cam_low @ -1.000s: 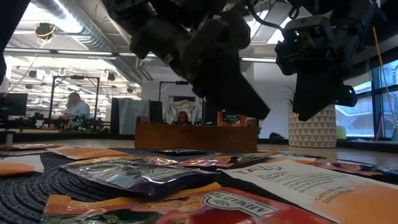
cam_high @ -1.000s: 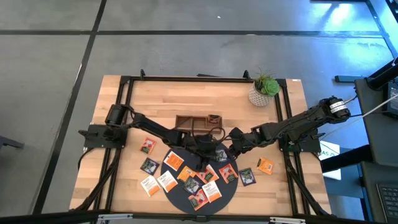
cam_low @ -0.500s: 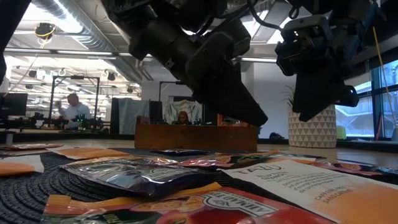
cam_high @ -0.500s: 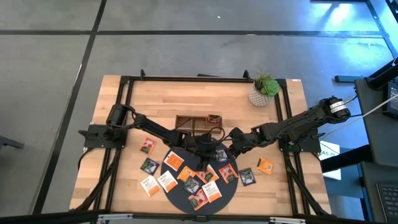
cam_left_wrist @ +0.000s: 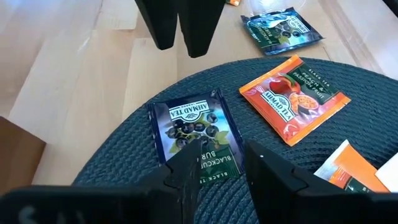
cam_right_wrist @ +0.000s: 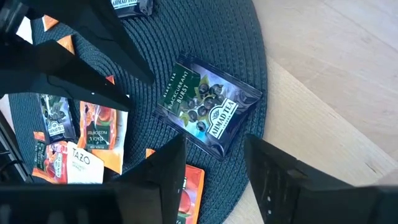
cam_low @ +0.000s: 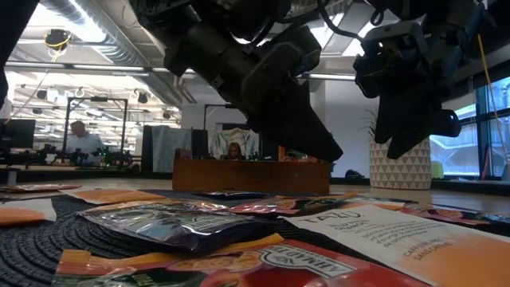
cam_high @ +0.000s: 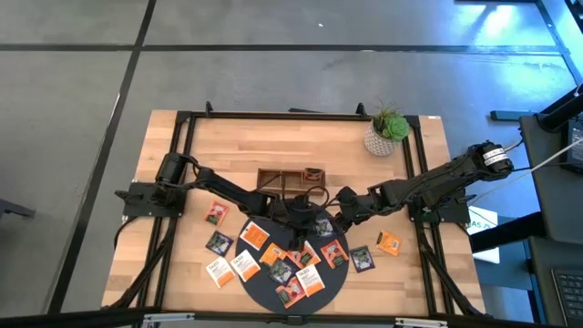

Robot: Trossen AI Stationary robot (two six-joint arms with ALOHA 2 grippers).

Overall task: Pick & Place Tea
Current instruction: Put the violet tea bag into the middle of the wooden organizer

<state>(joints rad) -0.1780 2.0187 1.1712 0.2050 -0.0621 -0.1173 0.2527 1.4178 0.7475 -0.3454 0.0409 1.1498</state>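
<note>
Since a second ago the left arm has swung lower toward the dark round mat point(cam_high: 296, 264). Most sachets lie on or around that mat; the wooden tray point(cam_high: 291, 179) holds one at most. Both the left gripper point(cam_left_wrist: 219, 163) and right gripper point(cam_right_wrist: 217, 163) hover with jaws apart, empty, over the blackcurrant sachet point(cam_left_wrist: 194, 127), lying flat at the mat's tray-side edge, skewed.

worktop point(cam_high: 228, 146): pale smooth wood | round mat point(cam_right_wrist: 249, 56): dark ribbed woven cloth | blackcurrant sachet point(cam_right_wrist: 208, 104): glossy crinkled foil
</note>
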